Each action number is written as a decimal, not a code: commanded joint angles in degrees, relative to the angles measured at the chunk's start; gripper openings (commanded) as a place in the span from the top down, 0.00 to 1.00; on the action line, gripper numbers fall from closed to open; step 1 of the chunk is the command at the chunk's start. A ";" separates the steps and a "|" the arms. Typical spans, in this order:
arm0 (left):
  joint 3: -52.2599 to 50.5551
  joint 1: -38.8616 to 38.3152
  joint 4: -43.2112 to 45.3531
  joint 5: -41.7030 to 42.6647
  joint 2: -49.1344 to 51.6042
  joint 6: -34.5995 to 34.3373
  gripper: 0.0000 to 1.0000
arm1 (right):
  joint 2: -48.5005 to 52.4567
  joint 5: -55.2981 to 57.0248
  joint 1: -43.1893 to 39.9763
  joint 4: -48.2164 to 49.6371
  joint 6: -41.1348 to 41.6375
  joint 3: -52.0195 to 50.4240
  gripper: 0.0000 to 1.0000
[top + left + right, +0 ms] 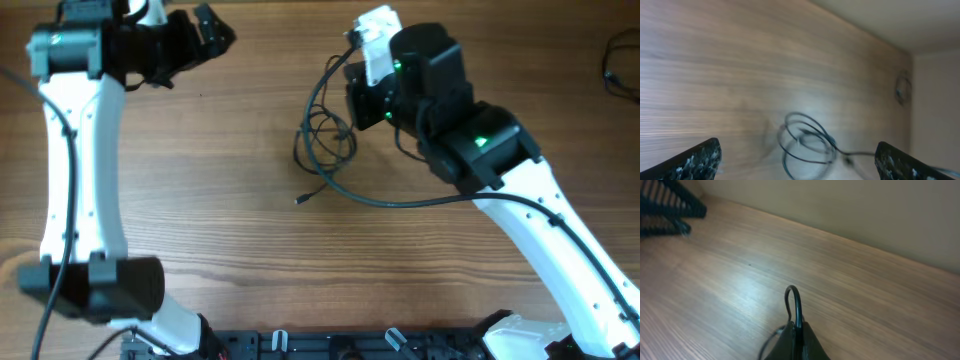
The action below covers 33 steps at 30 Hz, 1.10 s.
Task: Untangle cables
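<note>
Over the table at far left, the left gripper hangs spread wide, holding nothing. The cables lie looped mid-table, well apart from it. Just right of them, the right gripper is clenched on one cable loop.

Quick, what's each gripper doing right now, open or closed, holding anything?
Left gripper: open, empty.
Right gripper: closed on a cable.

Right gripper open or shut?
Shut on the cable: the right gripper has its fingertips pinched around a loop, per wrist view.
</note>
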 commanded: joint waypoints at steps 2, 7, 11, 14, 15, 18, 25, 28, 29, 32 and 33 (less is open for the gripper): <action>0.57 -1.38 -0.90 10.47 7.37 3.19 0.00 | -4.02 -0.07 -3.45 -0.92 1.49 0.13 0.96; 0.57 -6.08 -1.27 -2.05 16.26 1.36 0.00 | -5.66 -0.11 -5.29 -1.05 3.98 0.13 0.96; 0.57 -11.43 -0.66 -18.34 20.04 -2.69 0.00 | -5.66 0.83 -5.31 -0.96 4.07 0.13 0.96; 0.57 -15.93 1.44 -23.32 21.77 -2.95 0.00 | -5.77 4.90 -5.31 -0.81 5.55 0.13 0.96; 0.57 -17.59 2.67 -25.90 22.34 -4.74 0.00 | -5.86 4.90 -5.31 -0.57 5.57 0.13 0.96; 0.57 -21.05 4.44 -26.80 23.15 -5.86 0.00 | -5.92 5.44 -5.31 -0.83 5.53 0.13 0.96; -4.15 -26.18 4.74 -27.69 23.17 -5.66 0.00 | -5.92 8.98 -5.31 -1.51 5.53 0.13 0.96; -9.49 -25.27 7.61 -30.25 23.17 -5.66 0.00 | -5.92 8.98 -5.31 -1.53 5.53 0.13 0.96; -9.75 -24.61 6.97 -30.21 23.17 -5.68 0.00 | -5.92 9.01 -5.31 -1.51 5.51 0.13 0.96; -9.75 -22.71 5.16 -26.18 23.17 -5.68 0.00 | -5.92 10.97 -5.31 -1.44 5.57 0.13 0.96; -9.90 -22.64 5.29 -24.59 23.17 -5.66 0.00 | -5.92 11.43 -5.35 -1.33 5.60 0.13 0.96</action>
